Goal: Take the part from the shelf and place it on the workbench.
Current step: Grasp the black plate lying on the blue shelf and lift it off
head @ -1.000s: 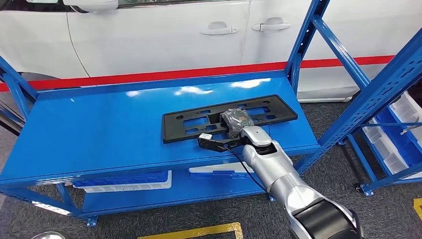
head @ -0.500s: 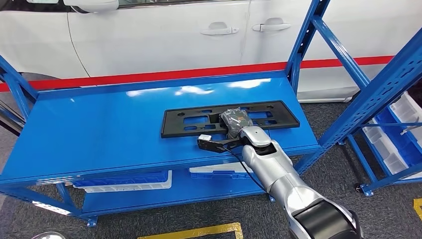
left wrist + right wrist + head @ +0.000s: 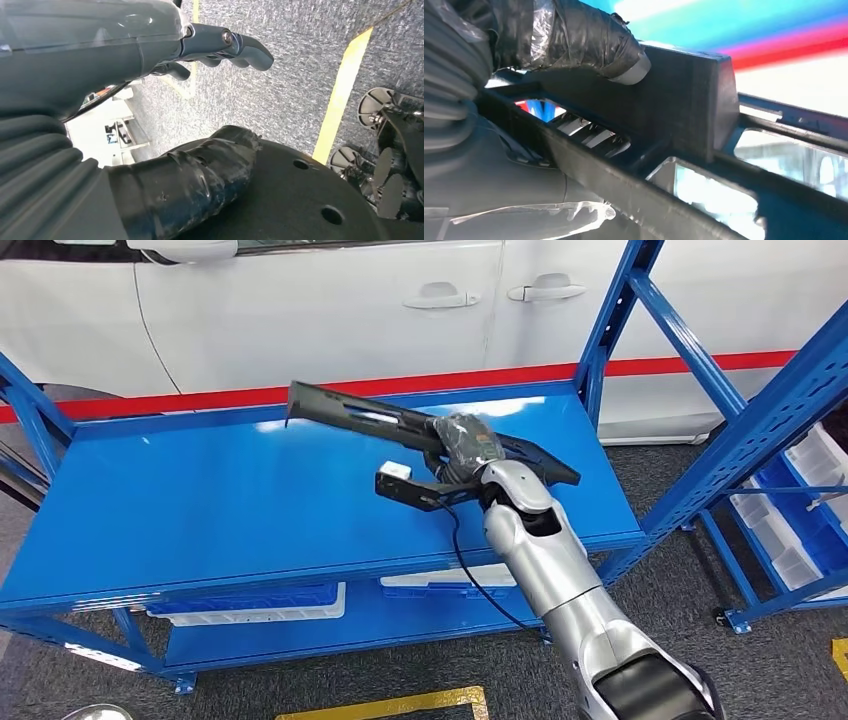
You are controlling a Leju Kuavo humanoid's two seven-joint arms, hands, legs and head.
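A: Head view first: where is the part (image 3: 345, 411) now?

B: It is off the shelf (image 3: 200, 500), in the air above the deck and tilted. One end points to about 10 o'clock, the other end goes down toward 4 o'clock, so the long axis runs across the shelf and not toward the robot.

A: And which hand has it?

B: The right hand (image 3: 462, 445). It grips the part near the middle, a little toward the 4 o'clock end. In the right wrist view the thumb (image 3: 589, 42) is pressed on the top of a thick bar of the part (image 3: 684, 107), and the darker fingers (image 3: 591, 139) are curled through a slot from below. So the fingers are closed around it.

A: The left hand?

B: The left hand (image 3: 210, 47) hangs low over the floor (image 3: 300, 70). Its fingers are stretched out and I see nothing in them.

A: What matters for the next move?

B: I think the long 10 o'clock end. It sticks far out from the hand, so it will swing wide when the arm turns away. The blue post (image 3: 610, 320) at 2 o'clock is near the other end.
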